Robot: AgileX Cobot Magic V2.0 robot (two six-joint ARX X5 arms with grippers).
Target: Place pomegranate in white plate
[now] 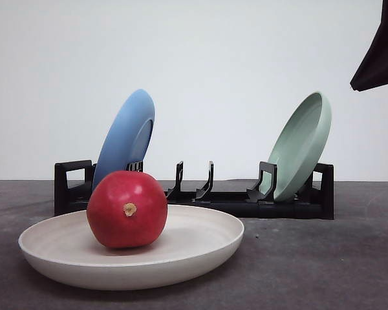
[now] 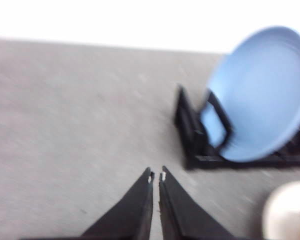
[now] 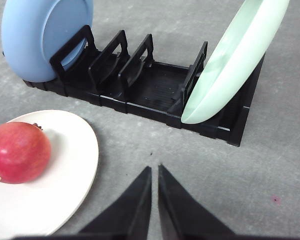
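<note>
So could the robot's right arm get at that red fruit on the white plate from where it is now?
Probably yes. In the right wrist view, the shut right gripper hangs over bare table beside the white plate, and nothing stands between it and the pomegranate. It would have to open first.

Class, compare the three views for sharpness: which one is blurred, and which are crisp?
Left wrist view: smeared, the blue plate and rack soft-edged. Right wrist view: crisp, with sharp edges on the pomegranate and green plate. Front view: sharp, with a soft highlight on the pomegranate.
</note>
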